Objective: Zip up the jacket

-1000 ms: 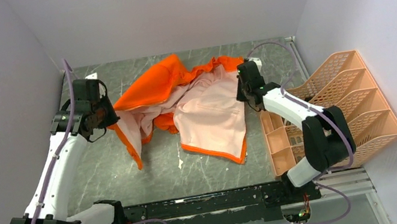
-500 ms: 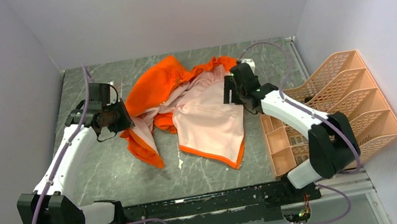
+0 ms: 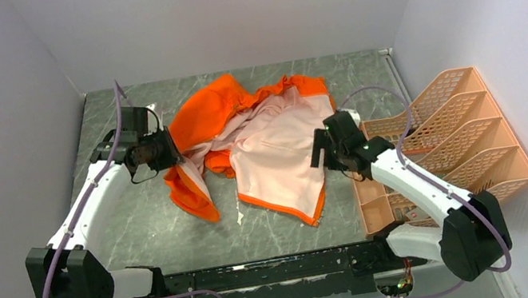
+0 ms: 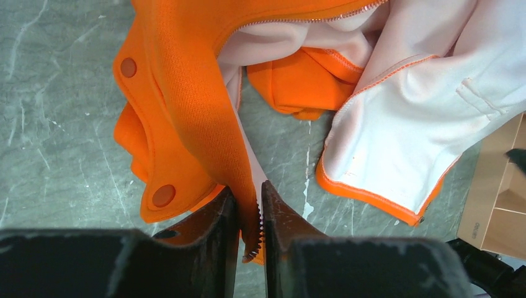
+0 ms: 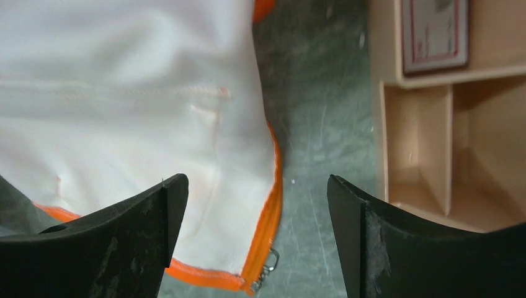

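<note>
The orange jacket (image 3: 215,107) lies open on the table with its pale pink lining (image 3: 277,147) facing up. My left gripper (image 3: 168,150) is at the jacket's left front edge. In the left wrist view that gripper (image 4: 248,214) is shut on the orange edge (image 4: 186,105), with zipper teeth (image 4: 255,239) showing between the fingers. My right gripper (image 3: 319,148) hovers open over the right front panel. In the right wrist view, between its fingers (image 5: 255,186), the panel's orange-trimmed corner (image 5: 260,236) and the metal zipper slider (image 5: 268,264) lie on the table, and nothing is held.
A peach basket rack (image 3: 453,133) stands at the right, close beside my right arm; its compartments (image 5: 422,143) show in the right wrist view. The grey marble table (image 3: 144,226) is walled on three sides. A white scrap (image 3: 240,218) lies near the hem.
My right gripper opened, let go of the jacket and drew back toward the near side. My left gripper moved right with the jacket's edge, bunching it.
</note>
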`<state>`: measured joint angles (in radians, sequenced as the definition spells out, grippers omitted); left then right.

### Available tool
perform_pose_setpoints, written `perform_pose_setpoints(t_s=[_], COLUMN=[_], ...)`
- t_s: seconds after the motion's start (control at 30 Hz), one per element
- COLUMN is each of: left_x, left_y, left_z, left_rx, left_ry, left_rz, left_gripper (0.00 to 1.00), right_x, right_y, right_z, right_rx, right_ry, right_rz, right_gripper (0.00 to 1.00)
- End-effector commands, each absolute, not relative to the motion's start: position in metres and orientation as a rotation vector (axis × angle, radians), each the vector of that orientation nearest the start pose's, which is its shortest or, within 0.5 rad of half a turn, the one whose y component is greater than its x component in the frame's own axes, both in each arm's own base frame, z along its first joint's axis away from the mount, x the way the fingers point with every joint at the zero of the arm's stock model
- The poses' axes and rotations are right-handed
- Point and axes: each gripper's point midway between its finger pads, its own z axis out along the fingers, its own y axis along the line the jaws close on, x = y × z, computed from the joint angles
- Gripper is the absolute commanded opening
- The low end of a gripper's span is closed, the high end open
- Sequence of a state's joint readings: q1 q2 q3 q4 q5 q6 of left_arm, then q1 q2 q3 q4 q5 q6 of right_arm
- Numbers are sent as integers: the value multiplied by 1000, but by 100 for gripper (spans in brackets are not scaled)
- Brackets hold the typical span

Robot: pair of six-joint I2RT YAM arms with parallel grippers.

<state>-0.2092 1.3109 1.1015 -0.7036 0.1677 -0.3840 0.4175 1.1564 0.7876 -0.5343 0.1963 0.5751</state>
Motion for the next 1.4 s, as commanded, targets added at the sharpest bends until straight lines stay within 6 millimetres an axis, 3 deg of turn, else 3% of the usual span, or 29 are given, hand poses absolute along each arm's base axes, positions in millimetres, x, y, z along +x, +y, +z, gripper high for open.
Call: perform_pose_setpoints(t_s=[0.0, 0.3, 0.63, 0.77, 0.9, 1.0, 1.17, 1.37], left_x=[319, 318, 319, 319, 319, 319, 320, 322], left_y=[-118, -122, -120, -118, -118, -118, -115, -113], left_z=[171, 164, 162, 162, 159, 158, 158, 165], left_rx=[-97, -85, -90, -91, -93, -93, -98, -101], left_ry=[2457, 2481, 2488, 2487, 2497, 2497, 2492, 2470], left_rz=[-512, -535, -521, -508, -505, -501, -482, -469], left_gripper=[23, 22, 23, 23, 23, 23, 23, 23], right_x=[242, 214, 208, 210, 215, 224, 248, 291], right_y=[119, 131, 142, 145, 149, 152, 148, 129], right_z=[76, 36, 13, 5, 3, 9, 37, 110], right_rx=[358, 426, 498, 529, 536, 532, 496, 410], right_ry=[2535, 2630, 2662, 2654, 2637, 2607, 2507, 2342], right_rz=[284, 301, 344, 359, 384, 391, 351, 230], right_gripper=[86, 86, 81, 66, 37, 3, 0, 0])
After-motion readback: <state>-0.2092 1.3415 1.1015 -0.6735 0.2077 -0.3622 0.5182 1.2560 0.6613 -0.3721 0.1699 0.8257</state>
